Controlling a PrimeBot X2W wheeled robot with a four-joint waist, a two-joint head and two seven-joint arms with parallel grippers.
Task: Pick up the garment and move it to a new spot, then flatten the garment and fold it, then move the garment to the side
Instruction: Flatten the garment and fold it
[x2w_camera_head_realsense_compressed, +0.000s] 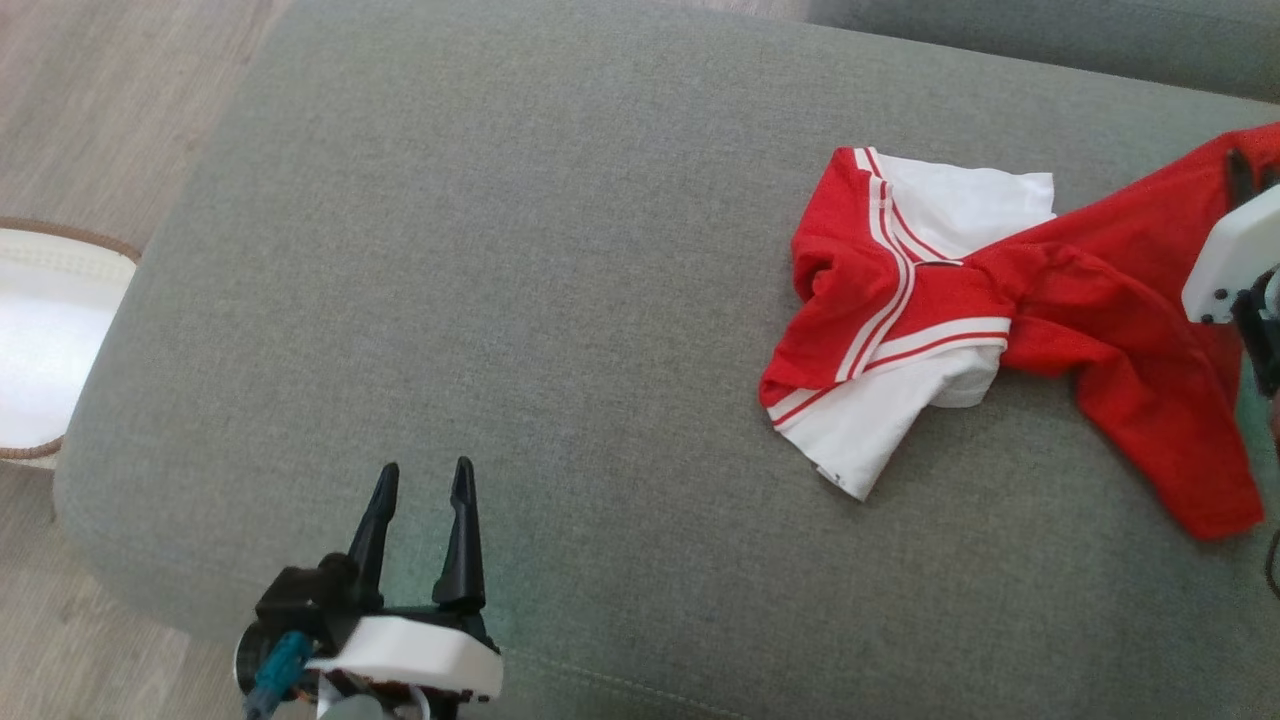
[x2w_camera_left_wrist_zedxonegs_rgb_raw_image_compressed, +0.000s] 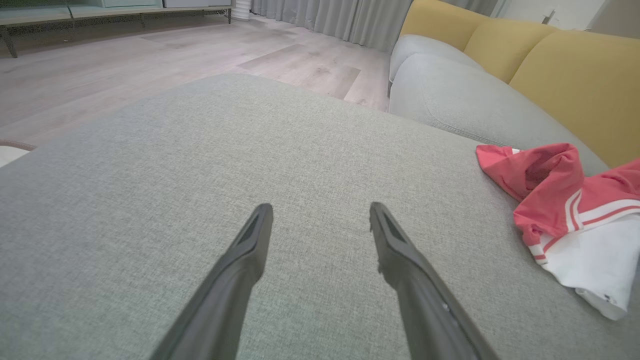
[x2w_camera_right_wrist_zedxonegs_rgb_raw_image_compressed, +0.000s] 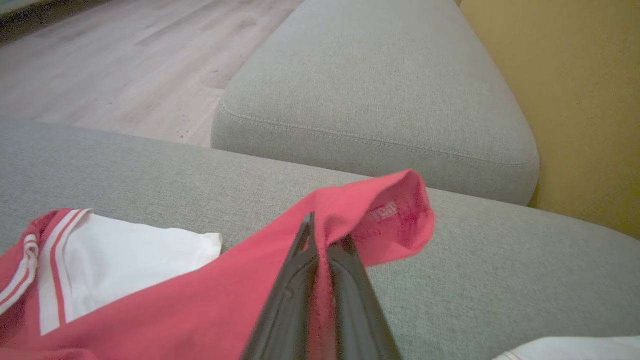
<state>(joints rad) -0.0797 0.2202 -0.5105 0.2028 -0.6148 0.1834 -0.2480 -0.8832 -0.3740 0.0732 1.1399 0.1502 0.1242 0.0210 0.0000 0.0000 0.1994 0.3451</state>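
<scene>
**Right wrist view: red cloth pinched between closed fingers**

Your right gripper (x2w_camera_right_wrist_zedxonegs_rgb_raw_image_compressed: 326, 235) has its two dark fingers pressed together on a fold of the red and white cotton garment (x2w_camera_right_wrist_zedxonegs_rgb_raw_image_compressed: 200, 300). A thin strip of red shows in the slit between them. Just past the fingertips the pinched edge rolls over into a loop, and you can see its inside face with a small printed label. In the head view this gripper sits at the far right edge, its white housing over the red cloth.

Your left gripper (x2w_camera_head_realsense_compressed: 425, 468) is well apart from the garment (x2w_camera_head_realsense_compressed: 1100, 290), at the lower left of the head view. Its fingers are spread wide and empty. In the left wrist view the garment (x2w_camera_left_wrist_zedxonegs_rgb_raw_image_compressed: 565, 200) lies off to the right of those fingers (x2w_camera_left_wrist_zedxonegs_rgb_raw_image_compressed: 250, 260).

The garment rests on the right half of the grey woven sofa cushion (x2w_camera_head_realsense_compressed: 500, 250), crumpled and twisted rather than flat. One part is solid red and stretches toward the right gripper. The other part bunches up, with white panels edged in red-and-white stripes. A white corner points toward the cushion's front edge. Beyond it sit a second grey cushion (x2w_camera_right_wrist_zedxonegs_rgb_raw_image_compressed: 380, 90) and a mustard-yellow backrest (x2w_camera_right_wrist_zedxonegs_rgb_raw_image_compressed: 575, 100), and pale wood floor (x2w_camera_head_realsense_compressed: 90, 100) lies to the left.
</scene>
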